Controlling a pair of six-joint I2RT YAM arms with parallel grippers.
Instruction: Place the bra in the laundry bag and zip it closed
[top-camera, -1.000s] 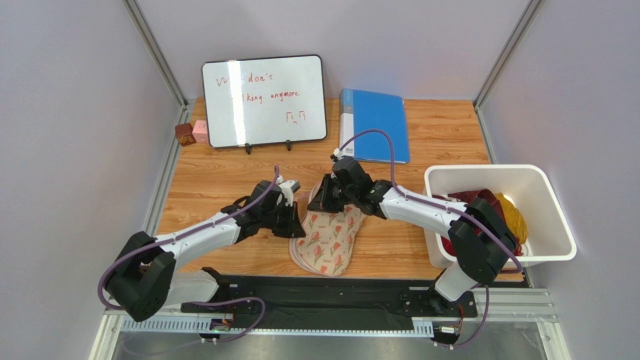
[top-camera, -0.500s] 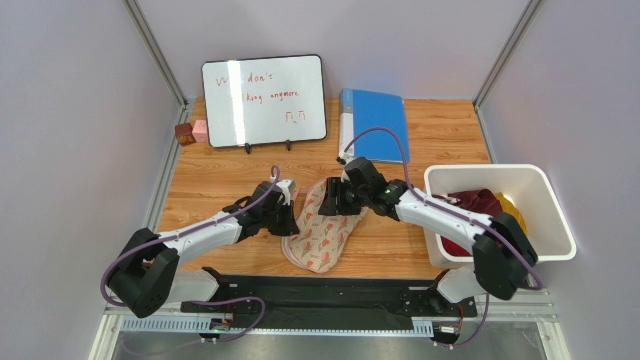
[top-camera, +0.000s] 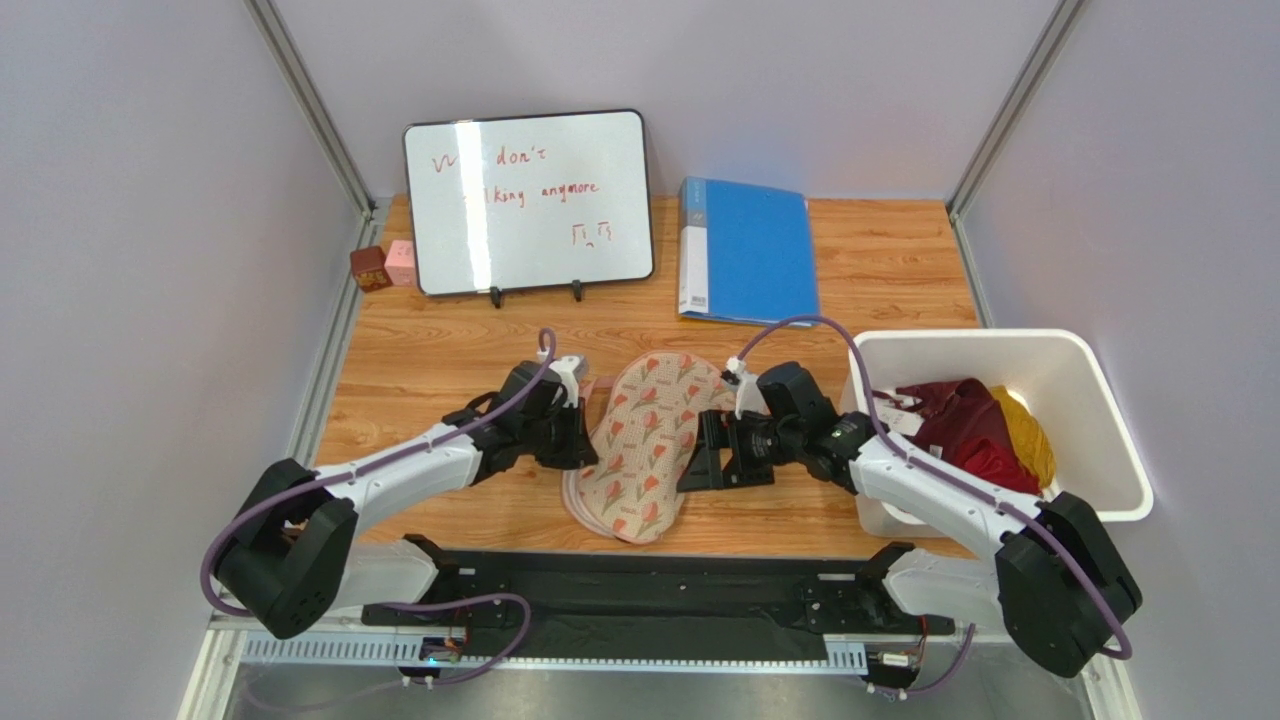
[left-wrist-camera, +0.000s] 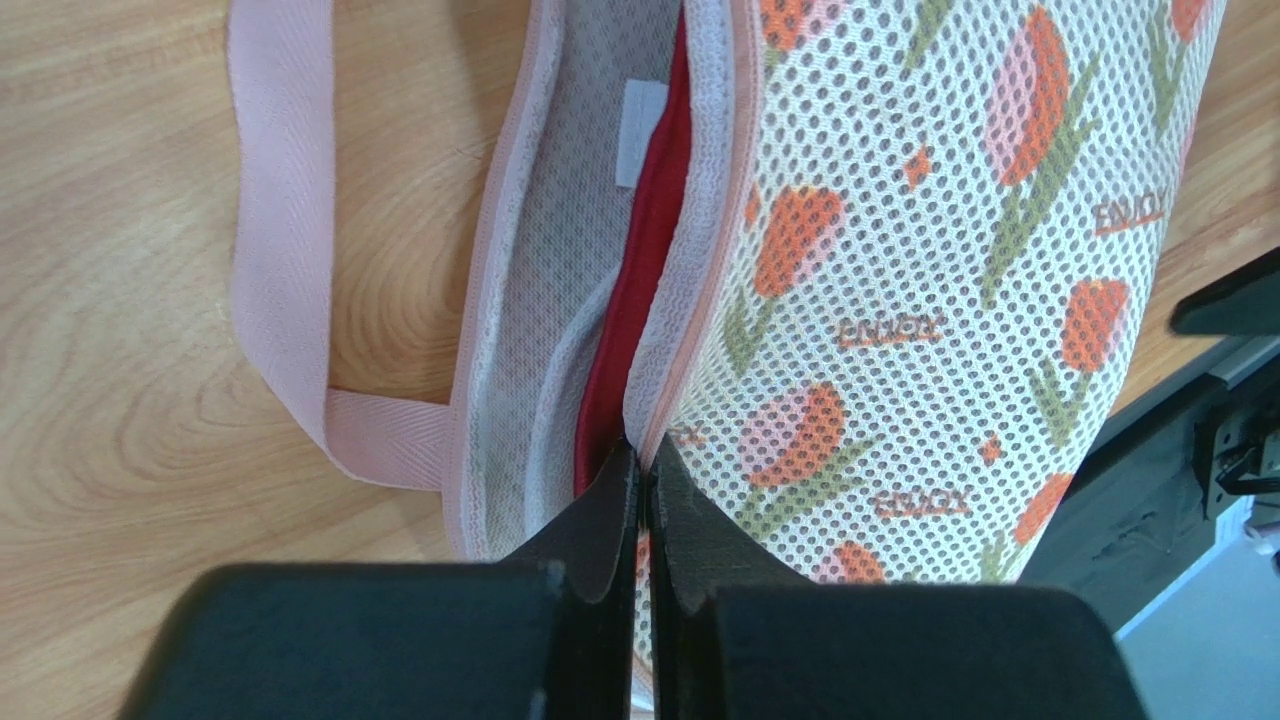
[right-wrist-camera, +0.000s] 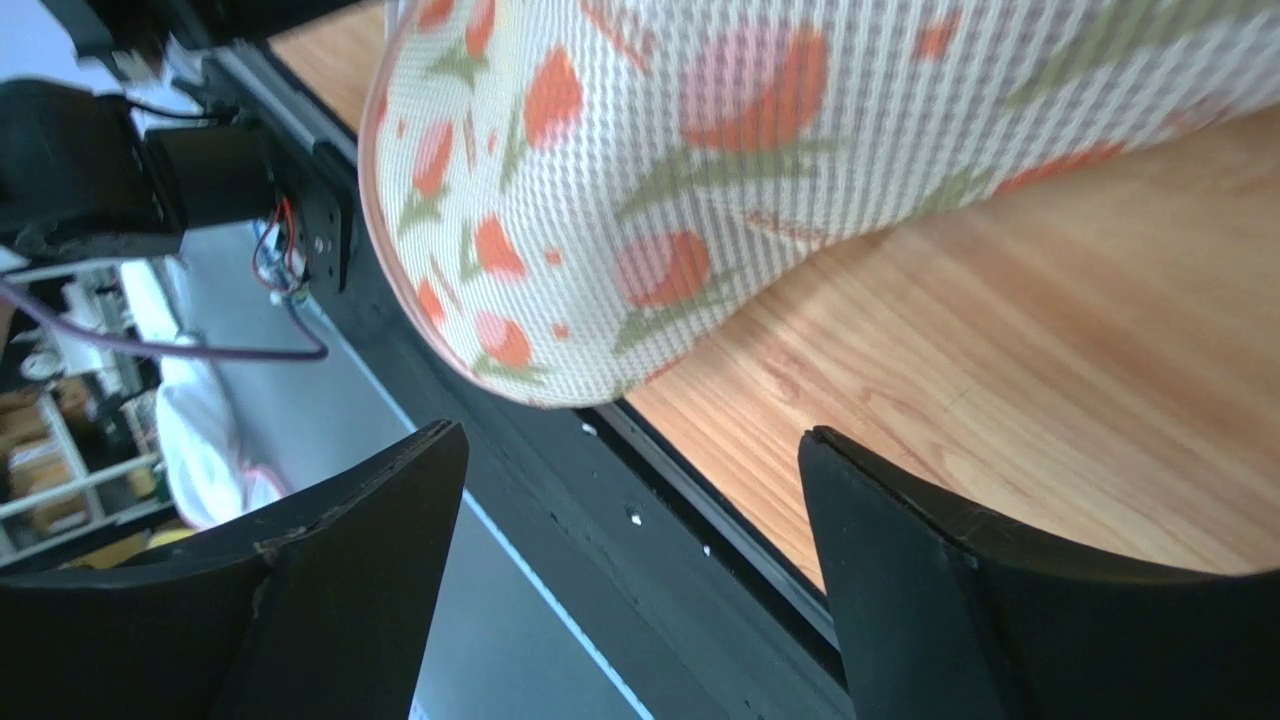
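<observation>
The laundry bag (top-camera: 649, 438), cream mesh with orange tulip print and pink trim, lies flat on the wooden table between the arms. My left gripper (top-camera: 583, 444) is shut on the bag's pink-trimmed upper edge (left-wrist-camera: 649, 450) at its left side. Through the gap in the left wrist view a strip of the dark red bra (left-wrist-camera: 646, 270) shows inside the bag (left-wrist-camera: 932, 225). My right gripper (top-camera: 703, 462) stands open just right of the bag, holding nothing. In the right wrist view it (right-wrist-camera: 631, 465) hovers over the table's near edge, with the bag (right-wrist-camera: 721, 180) ahead of it.
A white bin (top-camera: 1104, 435) with red and yellow clothes (top-camera: 969, 420) stands at the right. A whiteboard (top-camera: 526, 195), a blue folder (top-camera: 747, 248) and two small blocks (top-camera: 385, 266) sit at the back. A pink strap loop (left-wrist-camera: 278, 225) lies left of the bag. A black rail (top-camera: 661, 578) runs along the near edge.
My right gripper has opened, let go of the bag's far end and drawn back toward the near right. The bag has settled flat. The left gripper stays shut on the bag's edge.
</observation>
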